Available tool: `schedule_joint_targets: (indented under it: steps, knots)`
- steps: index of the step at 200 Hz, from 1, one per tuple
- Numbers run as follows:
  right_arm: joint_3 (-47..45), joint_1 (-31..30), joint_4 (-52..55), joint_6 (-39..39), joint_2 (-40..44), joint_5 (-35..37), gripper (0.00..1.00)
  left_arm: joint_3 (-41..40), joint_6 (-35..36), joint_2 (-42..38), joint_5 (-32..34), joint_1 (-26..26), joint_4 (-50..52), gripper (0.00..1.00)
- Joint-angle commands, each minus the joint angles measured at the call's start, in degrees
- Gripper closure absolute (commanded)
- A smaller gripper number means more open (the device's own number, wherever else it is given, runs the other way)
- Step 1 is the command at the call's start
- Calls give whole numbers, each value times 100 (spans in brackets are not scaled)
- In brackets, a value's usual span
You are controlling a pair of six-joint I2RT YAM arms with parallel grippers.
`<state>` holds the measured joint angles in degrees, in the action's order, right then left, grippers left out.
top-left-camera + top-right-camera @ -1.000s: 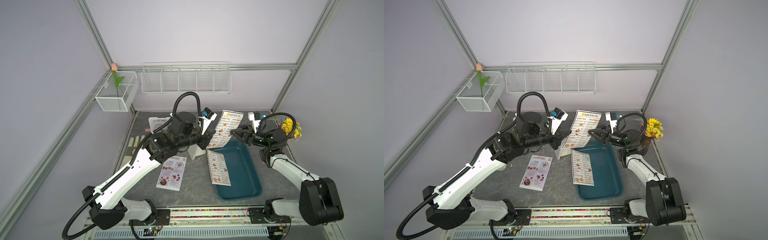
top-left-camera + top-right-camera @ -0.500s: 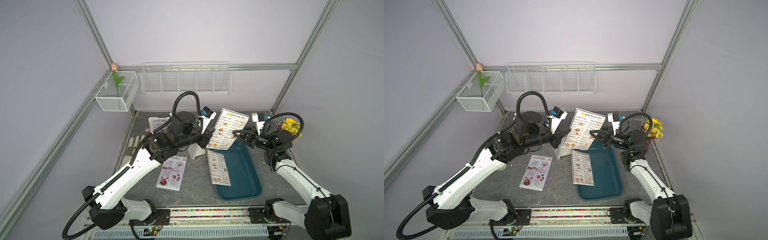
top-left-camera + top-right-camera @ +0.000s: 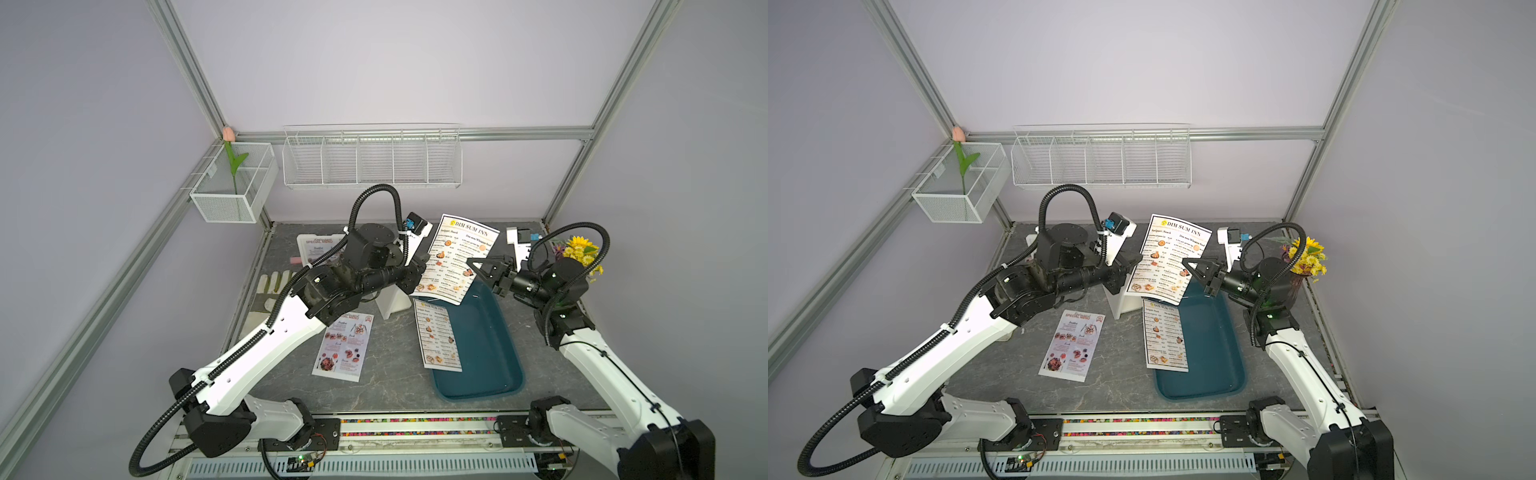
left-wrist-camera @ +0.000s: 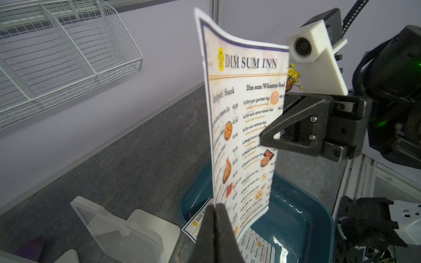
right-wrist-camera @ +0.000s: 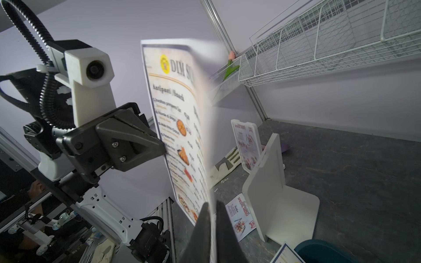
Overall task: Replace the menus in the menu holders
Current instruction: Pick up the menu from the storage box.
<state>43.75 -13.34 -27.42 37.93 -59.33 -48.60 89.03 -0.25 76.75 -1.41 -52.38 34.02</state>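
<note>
Now the left gripper (image 3: 424, 267) is pressed together on the left edge of the held menu (image 3: 457, 257), a "DIM SUM INN" sheet standing upright in the air; the left wrist view shows the fingers (image 4: 216, 211) closed flat on the paper's lower corner. The right gripper (image 3: 469, 262) pinches the opposite edge of that sheet about halfway up, its jaws drawn together on the paper; the right wrist view shows its fingertips (image 5: 206, 211) closed on the sheet's edge. Between the two grippers the held menu bows slightly, printed side toward the top cameras; it hangs over the far end of the tray (image 3: 515, 365).

A flat menu (image 3: 438, 336) with the same heading lies face up, half on the tray's left rim and half on the table (image 3: 386, 386); a white sheet (image 3: 345, 347) headed "SPECIAL MENU" lies flat on the table, well left of the tray. The empty holder (image 3: 392, 301) stands upright just beside the left gripper, below the held menu's left edge and near the tray's far left corner; the full holder (image 3: 318, 247), with a red-headed sheet inside, stands at the far left of the table, partly hidden behind the left arm.
</note>
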Motion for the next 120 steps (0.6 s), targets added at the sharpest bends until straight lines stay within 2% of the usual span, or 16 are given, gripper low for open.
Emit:
schedule_joint_targets:
  steps: [1,21,39,69,87,99,120]
  knots:
    - [258,-180,591,-288,191,409,90,-149,-109,38,360,51,-167,100]
    - [424,-336,1157,-546,270,634,91,-256,-251,38,776,83,-197,73]
    - [623,-476,1821,-895,307,993,93,-346,-424,16,1229,127,-212,57]
    - [956,-689,2432,-1198,284,1478,93,-639,-848,-67,1430,437,-203,49]
    - [1204,-827,2798,-1340,166,1762,93,-854,-1210,-138,1924,659,-153,45]
    - [1457,-1017,3158,-1501,45,2101,93,-981,-1603,-136,2071,962,13,44]
    - [1933,-1459,3699,-1661,-188,2908,93,-1492,-2231,-186,1894,1581,16,49]
